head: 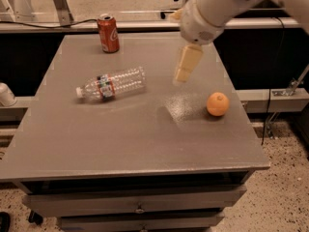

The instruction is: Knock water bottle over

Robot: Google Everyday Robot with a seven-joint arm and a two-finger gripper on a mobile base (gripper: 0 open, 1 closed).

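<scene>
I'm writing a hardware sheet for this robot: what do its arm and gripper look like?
The arm is a thick, smooth white tube ending in a rounded cylindrical wrist; no cables or markings show. The gripper, hanging above the table beside the water bottle, is pale cream and blocky.

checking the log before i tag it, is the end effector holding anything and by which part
Nothing is held. The end effector hangs bare above the table, apart from the water bottle, which lies there on its side.

Clear water bottle (112, 83) lying on side; pincer (183, 74) hovering nearby.
</scene>
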